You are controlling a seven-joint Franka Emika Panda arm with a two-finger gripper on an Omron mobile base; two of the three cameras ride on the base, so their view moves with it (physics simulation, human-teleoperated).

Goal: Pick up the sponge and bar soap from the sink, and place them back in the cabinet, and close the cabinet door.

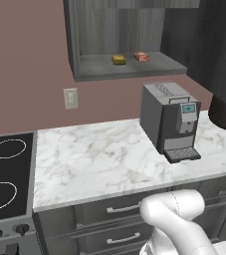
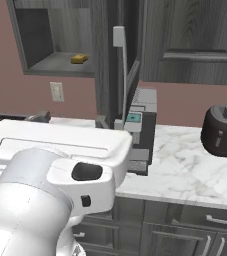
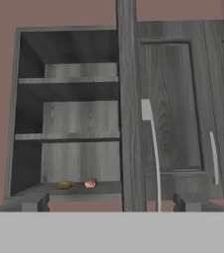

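Note:
The cabinet [image 3: 69,118] stands open. On its bottom shelf lie the mustard-yellow sponge [image 3: 65,185] and, just to its right, the pinkish-brown bar soap [image 3: 90,184]. The left base view shows the sponge [image 1: 118,60] and soap [image 1: 141,57] side by side on that shelf. From the right base view the sponge [image 2: 79,58] sits inside the cabinet. The cabinet door [image 3: 128,118] is swung out edge-on, with its silver bar handle [image 3: 153,148] facing me. My gripper [image 3: 111,202] is open and holds nothing, well back from the cabinet and facing it. The sink is out of view.
A grey coffee machine [image 1: 171,119] stands on the marble counter [image 1: 94,159] below the cabinet. A dark toaster [image 2: 222,132] sits to its right, a black stove [image 1: 5,174] to the left. Drawers [image 1: 114,209] run under the counter. Shut cabinet doors [image 3: 182,108] lie right of the open door.

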